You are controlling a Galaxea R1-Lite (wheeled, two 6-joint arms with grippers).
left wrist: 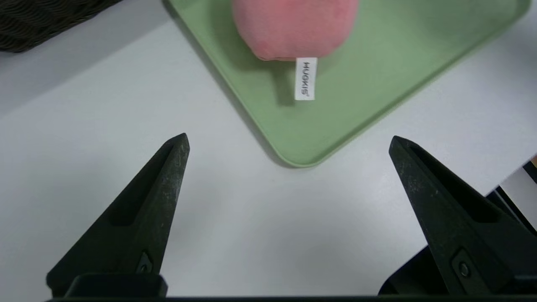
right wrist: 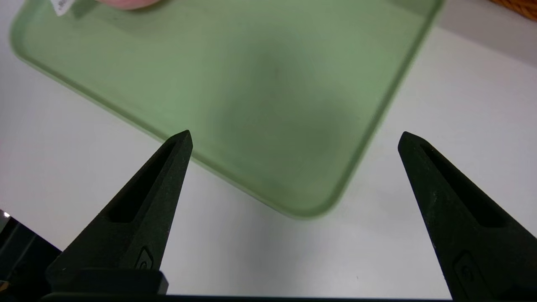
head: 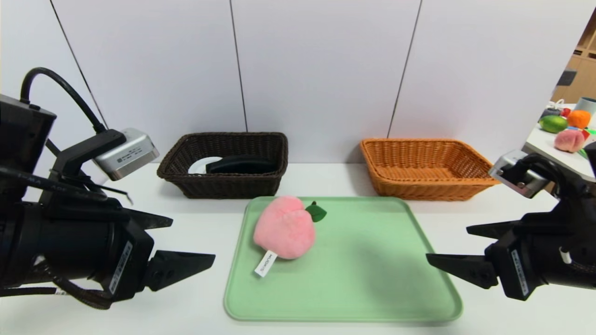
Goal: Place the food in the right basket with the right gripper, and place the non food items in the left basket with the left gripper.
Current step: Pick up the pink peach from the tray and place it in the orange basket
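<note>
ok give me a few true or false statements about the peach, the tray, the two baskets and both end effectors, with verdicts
1. The plush peach lies on the green tray. True.
2. The orange basket already holds the peach. False: no item shows inside it; the peach is on the tray.
3. The left end effector is shut on the peach. False: it is open and holds nothing, over the table beside the tray.
4. The dark brown basket has items in it. True: a white item and a black one show inside.
5. The right end effector is open, beside the tray's right edge. True.
6. The peach's white tag hangs over the table. False: it lies on the tray.
</note>
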